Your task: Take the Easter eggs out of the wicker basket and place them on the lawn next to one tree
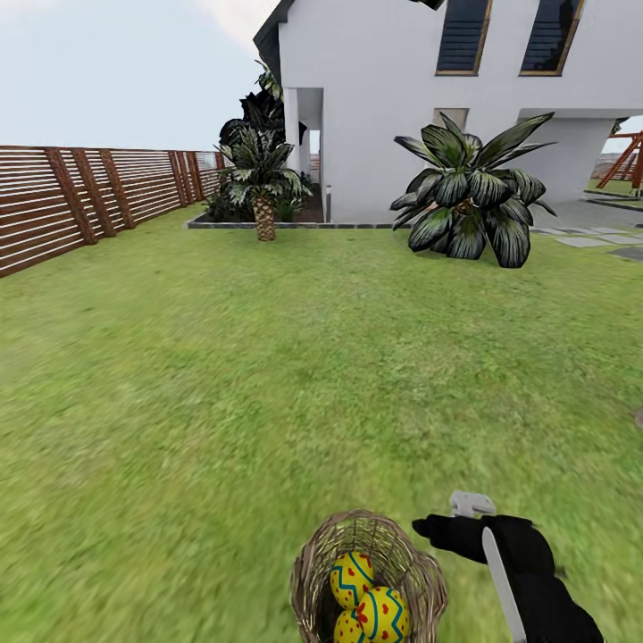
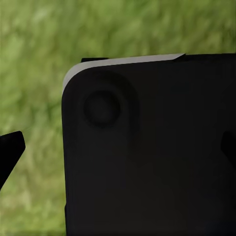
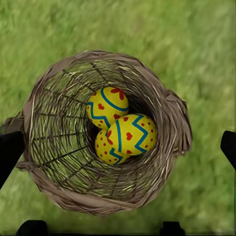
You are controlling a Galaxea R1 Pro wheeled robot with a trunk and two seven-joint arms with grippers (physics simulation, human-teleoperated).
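Observation:
The wicker basket stands on the lawn just in front of me. Three yellow Easter eggs with blue zigzags and red marks lie inside it: one egg further back, a second egg on top, and a third egg partly beneath it. My right gripper hovers above the basket's mouth, open and empty, with its fingertips spread wide; in the head view the right gripper sits by the basket's right rim. My left gripper is open over grass, facing a dark panel of my own body. The tall bare-trunked tree is out of view.
A short palm and a broad-leaved bush stand before the white house. A brown slatted fence runs along the left. Grey stepping stones lie at the far right. Open grass stretches ahead.

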